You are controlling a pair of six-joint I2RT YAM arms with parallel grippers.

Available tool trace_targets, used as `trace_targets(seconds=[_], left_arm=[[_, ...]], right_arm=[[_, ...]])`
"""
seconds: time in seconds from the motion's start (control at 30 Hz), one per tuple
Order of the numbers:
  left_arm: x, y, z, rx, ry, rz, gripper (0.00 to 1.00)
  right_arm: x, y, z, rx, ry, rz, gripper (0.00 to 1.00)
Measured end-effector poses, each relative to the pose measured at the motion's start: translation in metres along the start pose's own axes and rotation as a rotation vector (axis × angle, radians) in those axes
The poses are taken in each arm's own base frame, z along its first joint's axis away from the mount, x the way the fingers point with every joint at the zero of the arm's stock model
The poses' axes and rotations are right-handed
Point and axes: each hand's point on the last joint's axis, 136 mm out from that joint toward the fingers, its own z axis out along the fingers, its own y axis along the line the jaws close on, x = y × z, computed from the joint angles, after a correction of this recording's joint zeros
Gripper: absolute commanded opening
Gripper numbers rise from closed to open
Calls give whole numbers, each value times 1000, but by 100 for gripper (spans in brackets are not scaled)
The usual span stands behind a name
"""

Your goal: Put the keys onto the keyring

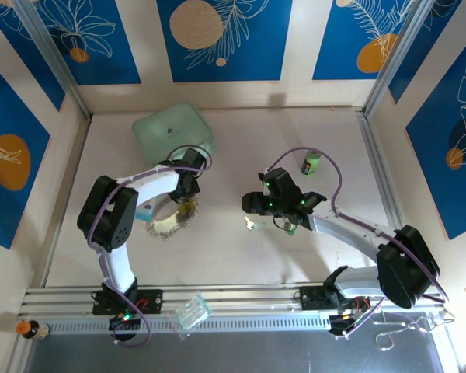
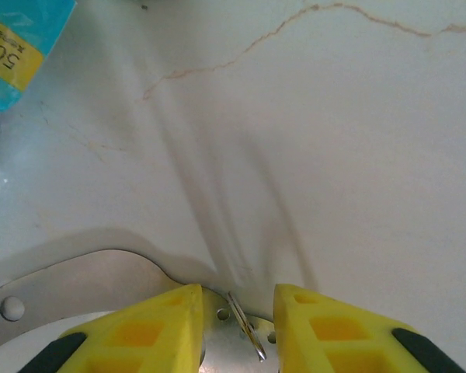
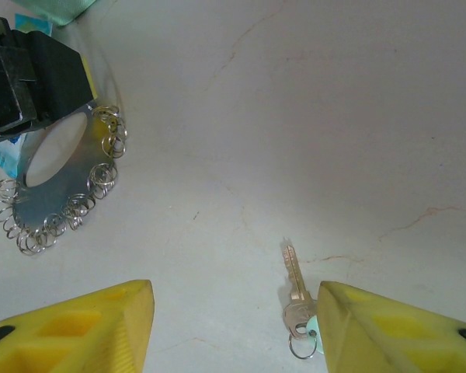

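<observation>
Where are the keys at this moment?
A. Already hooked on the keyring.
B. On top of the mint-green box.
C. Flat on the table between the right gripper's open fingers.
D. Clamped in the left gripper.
C: in the right wrist view the keys lie flat on the table between the wide-apart fingers of the right gripper, well apart from the keyring.

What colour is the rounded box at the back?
The box is pale mint green, clearest in the top view.
</observation>
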Motion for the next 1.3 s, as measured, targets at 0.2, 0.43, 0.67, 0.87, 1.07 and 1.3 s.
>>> trace_targets(seconds=[0.2, 0.43, 0.67, 0.87, 1.07, 1.3], left_arm=[[1, -2, 1, 6, 0, 1, 22], [0, -4, 1, 15, 1, -1, 18], [2, -3, 2, 11, 5, -1, 10], [3, -3, -1, -6, -11, 37, 0], [2, -11, -44, 20, -87, 212, 0], [-9, -49, -159, 269, -373, 494, 0]], right_arm=[[0, 0, 0, 0, 0, 3, 56], [0, 0, 0, 0, 0, 7, 55], [0, 0, 0, 0, 0, 8, 55], [-3, 2, -5, -8, -13, 9, 54], [-9, 1, -20, -17, -62, 12, 52], [-24, -11, -43, -5, -140, 27, 51]])
